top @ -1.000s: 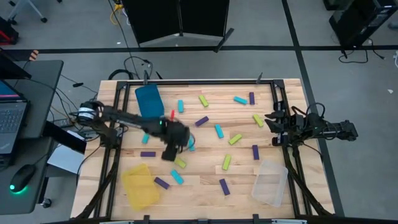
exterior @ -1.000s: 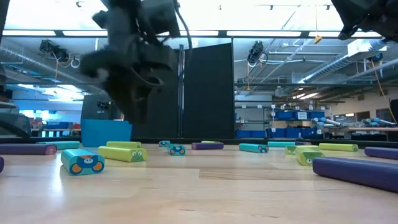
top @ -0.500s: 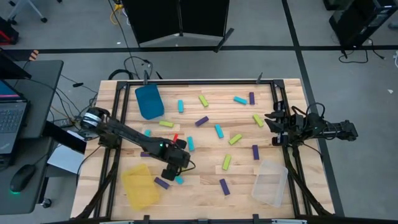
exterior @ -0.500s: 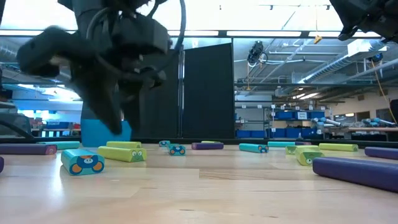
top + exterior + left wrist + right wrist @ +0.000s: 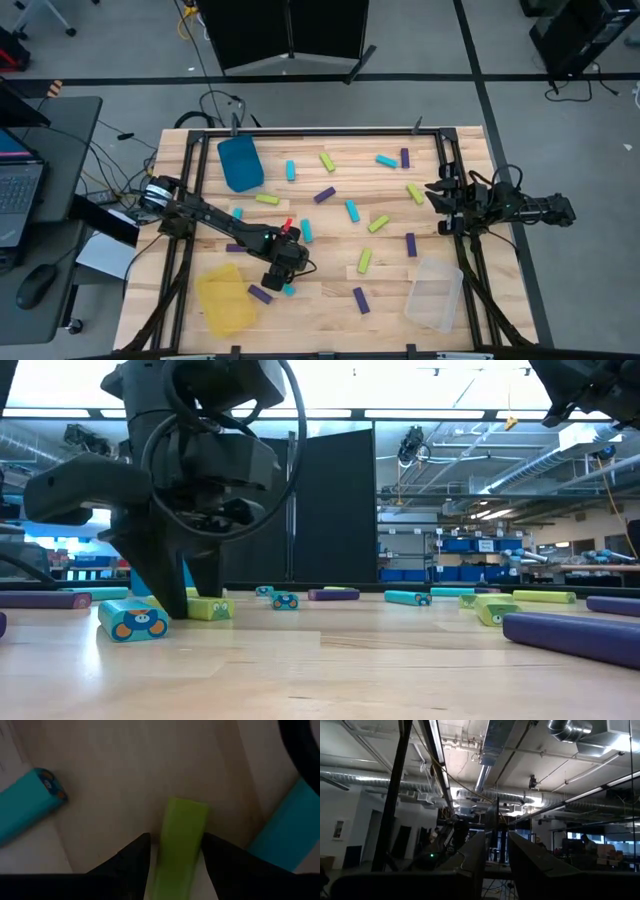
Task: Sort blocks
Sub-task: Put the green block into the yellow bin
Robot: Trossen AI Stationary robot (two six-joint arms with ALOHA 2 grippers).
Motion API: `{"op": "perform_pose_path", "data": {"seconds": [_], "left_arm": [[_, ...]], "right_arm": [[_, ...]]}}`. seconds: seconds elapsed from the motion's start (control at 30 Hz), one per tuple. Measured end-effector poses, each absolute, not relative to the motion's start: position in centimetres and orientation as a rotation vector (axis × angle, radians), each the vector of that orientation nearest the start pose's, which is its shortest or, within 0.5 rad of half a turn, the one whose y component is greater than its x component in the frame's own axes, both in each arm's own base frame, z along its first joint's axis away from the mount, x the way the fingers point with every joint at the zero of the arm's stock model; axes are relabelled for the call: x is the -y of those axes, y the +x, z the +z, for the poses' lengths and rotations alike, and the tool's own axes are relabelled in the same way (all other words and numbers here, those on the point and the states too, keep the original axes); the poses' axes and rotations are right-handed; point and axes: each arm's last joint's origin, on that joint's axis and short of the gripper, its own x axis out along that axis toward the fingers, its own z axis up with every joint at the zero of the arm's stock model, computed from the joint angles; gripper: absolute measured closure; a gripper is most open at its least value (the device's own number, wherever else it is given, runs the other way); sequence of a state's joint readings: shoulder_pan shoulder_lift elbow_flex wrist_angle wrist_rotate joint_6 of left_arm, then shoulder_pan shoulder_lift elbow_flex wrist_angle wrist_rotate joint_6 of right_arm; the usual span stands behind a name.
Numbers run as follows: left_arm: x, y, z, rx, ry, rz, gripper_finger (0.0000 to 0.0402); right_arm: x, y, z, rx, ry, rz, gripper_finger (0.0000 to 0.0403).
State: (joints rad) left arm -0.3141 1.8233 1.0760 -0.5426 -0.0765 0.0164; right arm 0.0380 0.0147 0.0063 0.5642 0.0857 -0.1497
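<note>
Reaching down over the near-left part of the bench, the left gripper has its two dark fingers lowered to the wood on either side of a lime block. Seen from its wrist, the block lies lengthwise in the gap between them, its far end sticking out past the fingertips; I cannot tell from here whether the pads actually press on it, so whether it is gripped or merely straddled stays unclear. A cyan block lies off to one side of it and another cyan piece to the other. From bench height the same gripper stands just behind a cyan block with a painted face, and a lime block peeks out beside the fingers.

Over the rest of the bench the blocks lie scattered: cyan, lime and purple bars, mostly well apart from each other, for instance a lime one and a purple one nearer the middle. A teal bin sits at the far left, a yellow bin at the near left, a clear bin at the near right.

The right gripper waits at the right edge of the bench, raised, its fingers narrowly apart with nothing between them.
</note>
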Motion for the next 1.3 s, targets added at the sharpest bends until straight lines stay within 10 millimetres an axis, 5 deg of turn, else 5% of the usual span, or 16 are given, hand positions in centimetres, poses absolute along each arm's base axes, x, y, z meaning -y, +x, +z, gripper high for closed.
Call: {"op": "perform_pose_path", "data": {"seconds": [0.2, 0.43, 0.77, 1.03, 1.3], "left_arm": [[10.1, 31.8, 14.3, -1.265, 0.271, -0.21, 0.022], [10.1, 31.8, 14.3, -1.265, 0.273, -0.21, 0.0298], [10.2, 32.4, 14.9, -1.239, 0.284, -0.193, 0.0299], [10.3, 33.4, 19.0, -1.08, 0.323, -0.144, 0.0299], [9.8, 31.5, 25.4, -0.855, 0.283, -0.121, 0.0299]], "right_arm": [[-0.1, 8.4, 21.6, 0.549, -0.112, -0.088, 0.0309], [-0.1, 8.4, 21.6, 0.549, -0.113, -0.088, 0.0309], [-0.1, 8.4, 21.6, 0.549, -0.114, -0.088, 0.0309], [-0.1, 8.4, 21.6, 0.55, -0.114, -0.088, 0.0309], [-0.1, 8.3, 21.6, 0.552, -0.114, -0.089, 0.0309]]}}
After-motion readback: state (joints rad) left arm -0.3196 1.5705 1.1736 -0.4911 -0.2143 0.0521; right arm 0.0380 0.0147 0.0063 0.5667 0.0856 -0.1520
